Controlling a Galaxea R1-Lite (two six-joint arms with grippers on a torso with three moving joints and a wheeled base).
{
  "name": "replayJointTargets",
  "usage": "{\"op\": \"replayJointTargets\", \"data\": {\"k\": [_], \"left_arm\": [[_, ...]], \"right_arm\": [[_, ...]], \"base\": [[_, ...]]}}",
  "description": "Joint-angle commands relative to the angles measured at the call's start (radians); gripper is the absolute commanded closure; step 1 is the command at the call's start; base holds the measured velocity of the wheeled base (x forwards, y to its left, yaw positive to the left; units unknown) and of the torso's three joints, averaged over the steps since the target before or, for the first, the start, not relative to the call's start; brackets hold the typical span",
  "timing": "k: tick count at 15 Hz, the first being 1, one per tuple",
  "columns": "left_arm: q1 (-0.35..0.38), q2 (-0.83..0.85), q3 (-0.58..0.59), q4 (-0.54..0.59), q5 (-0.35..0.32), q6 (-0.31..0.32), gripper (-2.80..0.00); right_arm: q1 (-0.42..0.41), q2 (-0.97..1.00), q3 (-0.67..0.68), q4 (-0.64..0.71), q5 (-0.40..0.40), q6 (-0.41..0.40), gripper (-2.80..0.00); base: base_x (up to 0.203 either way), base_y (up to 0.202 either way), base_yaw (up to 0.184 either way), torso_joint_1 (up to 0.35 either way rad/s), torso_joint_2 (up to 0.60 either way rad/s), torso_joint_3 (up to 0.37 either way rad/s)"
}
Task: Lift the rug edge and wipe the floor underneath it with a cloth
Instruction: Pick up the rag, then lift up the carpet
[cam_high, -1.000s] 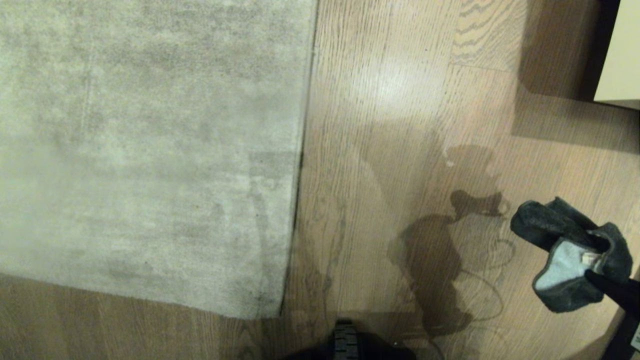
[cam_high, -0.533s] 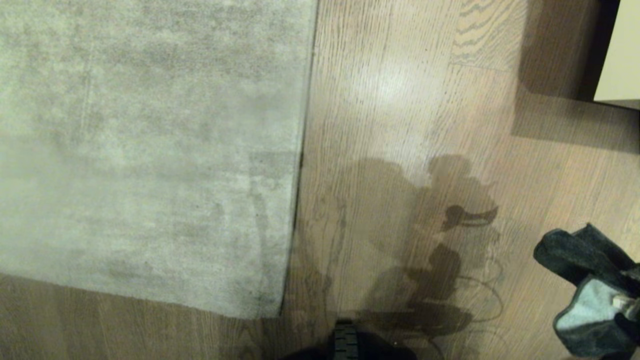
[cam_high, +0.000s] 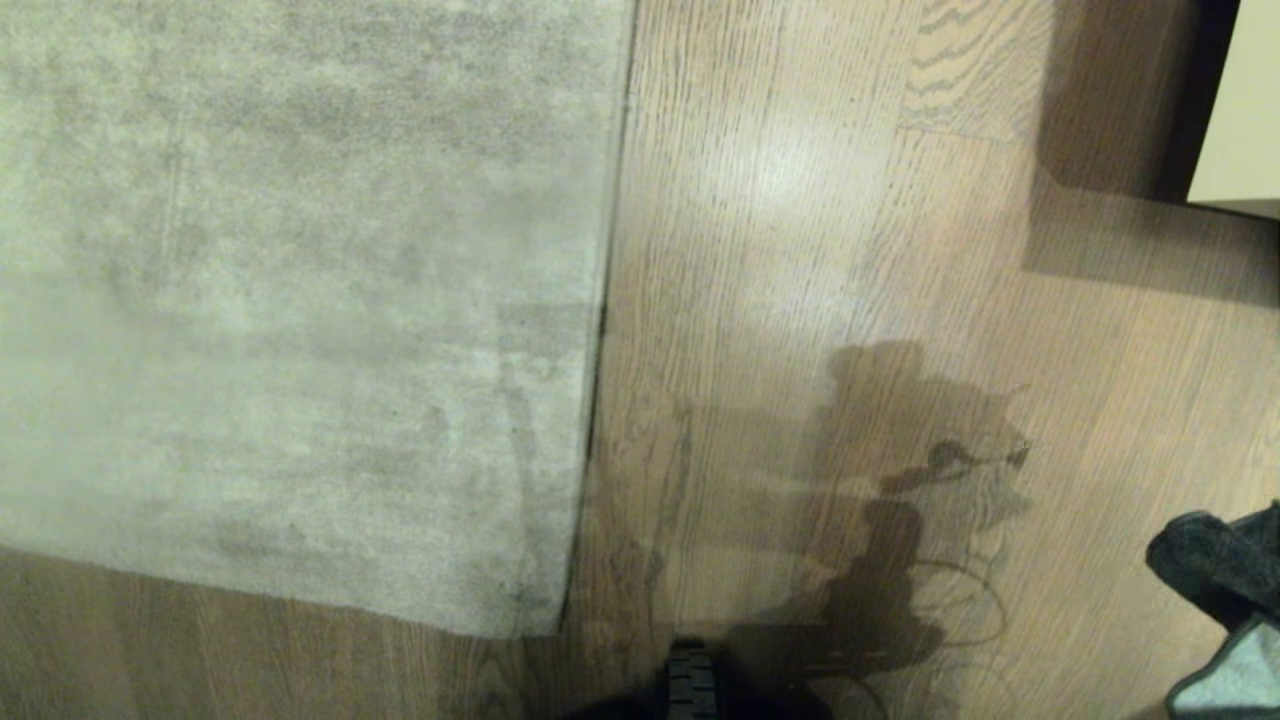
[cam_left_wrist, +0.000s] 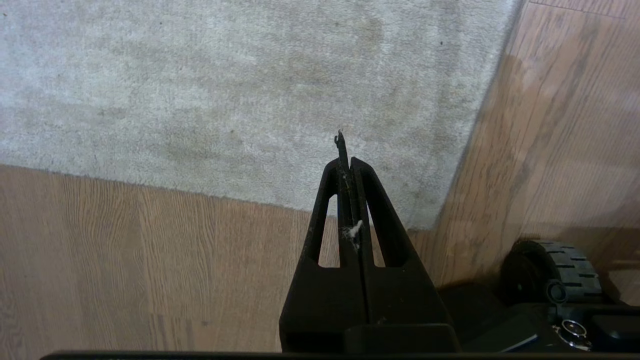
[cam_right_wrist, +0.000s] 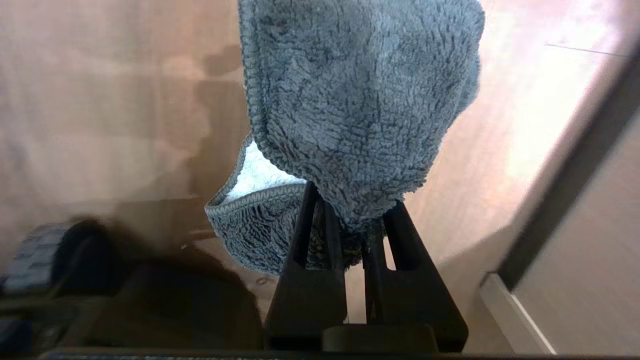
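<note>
The pale grey-beige rug (cam_high: 300, 300) lies flat, its rug edge (cam_high: 603, 300) running straight along the wooden floor (cam_high: 800, 250). Its near corner (cam_left_wrist: 420, 220) shows in the left wrist view. My left gripper (cam_left_wrist: 347, 161) hangs shut and empty above that corner, with a bit of lint on its fingers. My right gripper (cam_right_wrist: 350, 205) is shut on the dark grey-green cloth (cam_right_wrist: 360, 100), which drapes over its fingertips and hides them. In the head view only part of the cloth (cam_high: 1215, 565) shows, at the bottom right corner, above the floor.
A cream piece of furniture (cam_high: 1240, 110) stands at the far right, casting a dark shadow on the planks. My base's wheel (cam_high: 692, 685) sits at the near edge, also seen beside the left gripper (cam_left_wrist: 550, 270). A pale furniture edge (cam_right_wrist: 520, 310) runs beside the right gripper.
The right gripper with the cloth has drawn back toward the bottom right corner of the head view and is now mostly out of it. The rug and left gripper have not moved.
</note>
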Motion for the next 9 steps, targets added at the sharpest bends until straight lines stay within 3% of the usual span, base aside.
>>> {"op": "replayJointTargets", "data": {"k": [1, 4, 9], "left_arm": [[0.0, 0.001, 0.0, 0.0, 0.0, 0.0, 0.0], [0.0, 0.001, 0.0, 0.0, 0.0, 0.0, 0.0], [0.0, 0.001, 0.0, 0.0, 0.0, 0.0, 0.0]], "right_arm": [[-0.001, -0.011, 0.001, 0.01, -0.059, 0.003, 0.0], [0.0, -0.011, 0.001, 0.102, -0.243, -0.015, 0.0], [0.0, -0.011, 0.001, 0.154, -0.247, 0.005, 0.0]], "base": [[0.0, 0.0, 0.0, 0.0, 0.0, 0.0], [0.0, 0.0, 0.0, 0.0, 0.0, 0.0], [0.0, 0.0, 0.0, 0.0, 0.0, 0.0]]}}
